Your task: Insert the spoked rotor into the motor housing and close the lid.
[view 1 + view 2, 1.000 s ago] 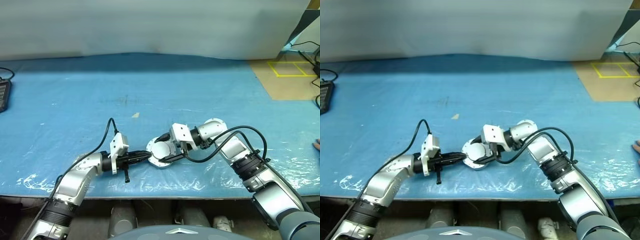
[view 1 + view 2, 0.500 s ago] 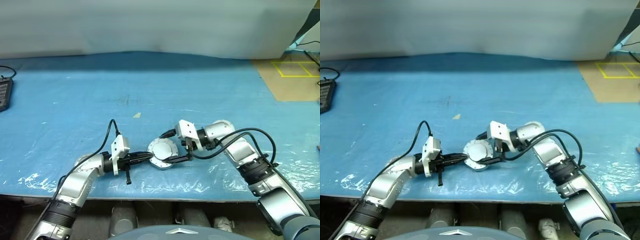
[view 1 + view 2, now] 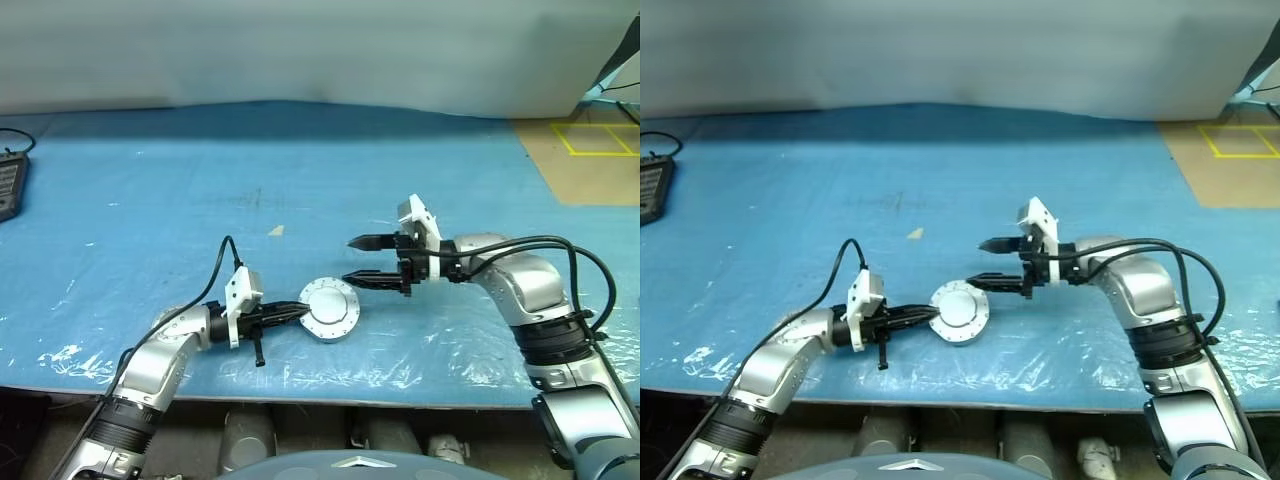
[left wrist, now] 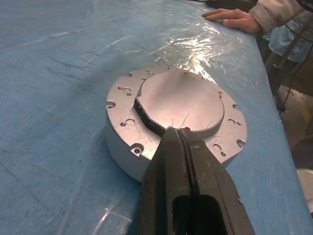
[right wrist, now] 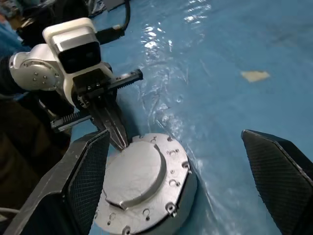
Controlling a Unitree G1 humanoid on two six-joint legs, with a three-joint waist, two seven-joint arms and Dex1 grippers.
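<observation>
The motor housing [image 4: 121, 147] is a round silver body with a holed flange, standing on the blue table near its front edge. A smooth silver lid [image 4: 183, 100] lies flat on top of it, also seen as the lid [image 3: 330, 303]. The spoked rotor is hidden. My left gripper [image 3: 301, 313] lies level and shut, its tip [image 4: 177, 131] against the lid's raised edge on the flange. My right gripper [image 3: 349, 260] hangs open to the right of the housing and above it, touching nothing. In its wrist view the housing [image 5: 186, 183] sits below the spread fingers [image 5: 90, 176].
Clear wrinkled film covers the table's front strip [image 3: 420, 360]. A tan scrap [image 3: 275, 230] lies behind the housing. A black device [image 3: 8, 185] sits at the far left edge. Brown floor with yellow tape [image 3: 590, 140] lies beyond the right. A person's hand [image 4: 234, 17] rests on the table.
My right gripper opened wider, let go of the housing, rolled its wrist and drew back up and to the right. The left gripper and the housing stayed put.
</observation>
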